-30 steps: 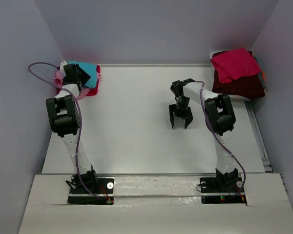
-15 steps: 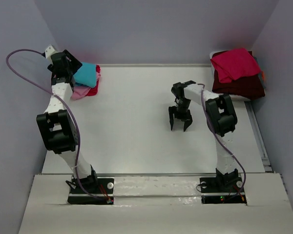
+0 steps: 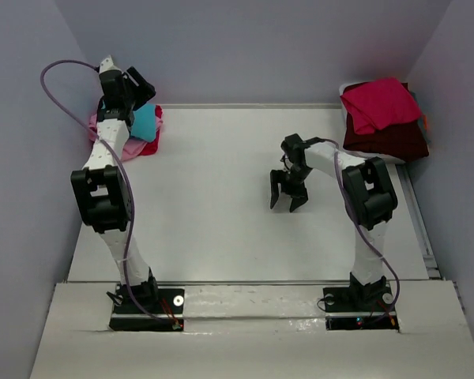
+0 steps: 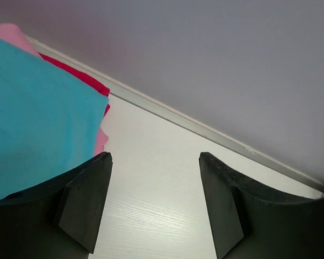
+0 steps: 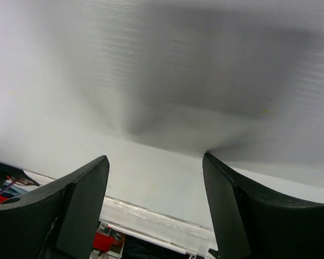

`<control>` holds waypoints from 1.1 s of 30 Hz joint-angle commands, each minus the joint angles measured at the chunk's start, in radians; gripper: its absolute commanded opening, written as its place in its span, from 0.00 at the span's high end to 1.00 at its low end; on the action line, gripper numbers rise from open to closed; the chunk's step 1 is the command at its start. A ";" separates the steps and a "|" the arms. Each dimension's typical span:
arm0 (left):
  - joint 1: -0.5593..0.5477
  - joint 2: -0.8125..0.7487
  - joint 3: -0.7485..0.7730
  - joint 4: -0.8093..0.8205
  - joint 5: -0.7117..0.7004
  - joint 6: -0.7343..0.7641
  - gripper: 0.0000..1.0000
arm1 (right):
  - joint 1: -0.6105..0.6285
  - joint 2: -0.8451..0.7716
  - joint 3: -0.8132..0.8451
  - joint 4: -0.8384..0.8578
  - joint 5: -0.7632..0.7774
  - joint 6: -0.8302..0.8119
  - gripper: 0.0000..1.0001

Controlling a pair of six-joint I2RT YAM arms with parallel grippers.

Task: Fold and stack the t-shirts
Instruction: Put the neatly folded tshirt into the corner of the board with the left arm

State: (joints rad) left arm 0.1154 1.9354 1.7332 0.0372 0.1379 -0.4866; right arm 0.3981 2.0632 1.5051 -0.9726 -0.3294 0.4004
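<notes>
Right tool (image 5: 154,157) above the white desk (image 5: 70,65), dark fingers (image 5: 81,208) spread wide, desk surface and its front edge showing between them. Soft grey shadow (image 5: 216,81) across the grained top. Beyond the desk's edge, at lower left, red wiring (image 5: 1,197), partly hidden by a finger.

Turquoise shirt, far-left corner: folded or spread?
Folded: the turquoise t-shirt lies as a compact, straight-edged block atop the pink shirt and red shirt.

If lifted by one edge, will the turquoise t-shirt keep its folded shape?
Probably not: the turquoise t-shirt is soft cloth, so it would likely droop and unfold. It lies thin and flat, so likely light. Pushed, it may slide over the pink t-shirt beneath.
</notes>
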 commanded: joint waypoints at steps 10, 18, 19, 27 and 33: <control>0.021 0.143 0.079 -0.088 -0.136 -0.072 0.23 | -0.007 -0.064 -0.069 0.166 -0.076 -0.015 0.24; 0.072 0.004 -0.093 -0.060 -0.322 -0.072 0.23 | -0.007 -0.060 -0.074 0.175 -0.111 -0.014 0.24; 0.072 -0.004 -0.124 -0.059 -0.336 -0.079 0.23 | -0.007 -0.058 -0.078 0.178 -0.118 -0.012 0.24; 0.093 0.003 -0.172 -0.091 -0.333 -0.101 0.22 | -0.007 -0.040 -0.069 0.175 -0.140 -0.014 0.24; 0.102 0.071 -0.093 -0.135 -0.281 -0.110 0.22 | -0.007 -0.035 -0.045 0.160 -0.129 -0.017 0.24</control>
State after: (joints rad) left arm 0.2142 1.9907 1.5848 -0.0895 -0.1562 -0.5846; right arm 0.3981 2.0178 1.4261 -0.8253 -0.4526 0.3958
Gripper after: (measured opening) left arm 0.775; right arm 0.757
